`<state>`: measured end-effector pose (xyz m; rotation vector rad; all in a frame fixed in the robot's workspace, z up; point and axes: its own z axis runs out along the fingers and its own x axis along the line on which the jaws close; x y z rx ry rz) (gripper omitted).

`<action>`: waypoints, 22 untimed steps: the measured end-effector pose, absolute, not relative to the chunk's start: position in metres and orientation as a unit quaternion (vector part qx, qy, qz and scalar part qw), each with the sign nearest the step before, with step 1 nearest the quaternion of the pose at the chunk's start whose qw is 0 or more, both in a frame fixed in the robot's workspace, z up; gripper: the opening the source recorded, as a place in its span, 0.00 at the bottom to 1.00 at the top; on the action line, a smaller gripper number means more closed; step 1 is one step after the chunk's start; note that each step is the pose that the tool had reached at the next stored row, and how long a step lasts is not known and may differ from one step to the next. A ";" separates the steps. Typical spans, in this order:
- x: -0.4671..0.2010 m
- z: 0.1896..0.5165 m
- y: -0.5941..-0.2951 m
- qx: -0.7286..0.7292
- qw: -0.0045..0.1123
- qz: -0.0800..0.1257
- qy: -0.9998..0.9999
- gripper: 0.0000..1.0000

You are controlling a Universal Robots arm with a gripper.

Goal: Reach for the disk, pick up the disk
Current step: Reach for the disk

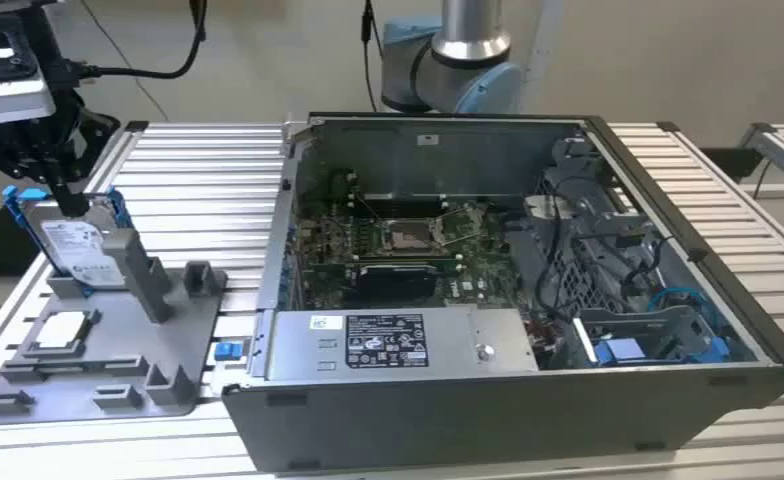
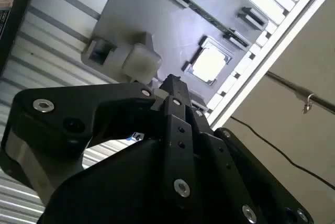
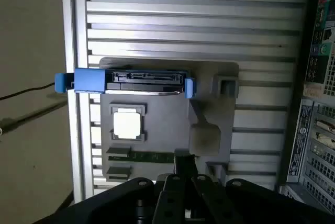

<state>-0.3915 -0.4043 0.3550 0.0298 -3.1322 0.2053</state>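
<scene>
Disk [image 1: 72, 245]: one unit, at the exterior view's left, standing upright on edge in a slot at the far end of the fixture plate. Not held.

Items, one of each:
- Slatted aluminium table [image 1: 205, 170], carrying everything below.
- Open computer case [image 1: 499, 420], lying on its side at the middle and the exterior view's right, motherboard exposed.
- Arm [image 1: 466, 40], base behind the case, wrist reaching over to the exterior view's left.
- Grey fixture plate [image 1: 112, 350], just beside the case.
- Grey power-supply box [image 1: 392, 345], inside the case along its near wall.
- Gripper [image 1: 61, 192], pointing straight down beside the disk, on its label side. Both wrist views show the fingers pressed together with nothing between them [image 3: 183, 160] [image 2: 170, 85].
- Square silver processor chip [image 1: 61, 330], lying flat in a recess of the plate, apart from the disk.
- Small blue clip [image 1: 227, 350], on the table between plate and case.

Disk appearance: silver-grey body, white label facing the exterior camera, bright blue bracket along its edges. In the first wrist view it [image 3: 131, 80] is seen edge-on, connector edge uncovered, blue ends projecting at both sides.
</scene>
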 end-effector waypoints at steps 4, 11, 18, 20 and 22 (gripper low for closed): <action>-0.391 0.355 -0.404 0.009 0.001 0.067 -0.998 0.00; -0.391 0.355 -0.402 0.009 0.001 0.070 -0.997 0.00; -0.399 0.355 -0.375 0.009 0.001 0.069 -0.998 0.00; -0.404 0.355 -0.372 0.009 -0.002 0.060 -0.998 0.00; -0.407 0.355 -0.371 0.009 -0.003 0.046 -0.999 0.00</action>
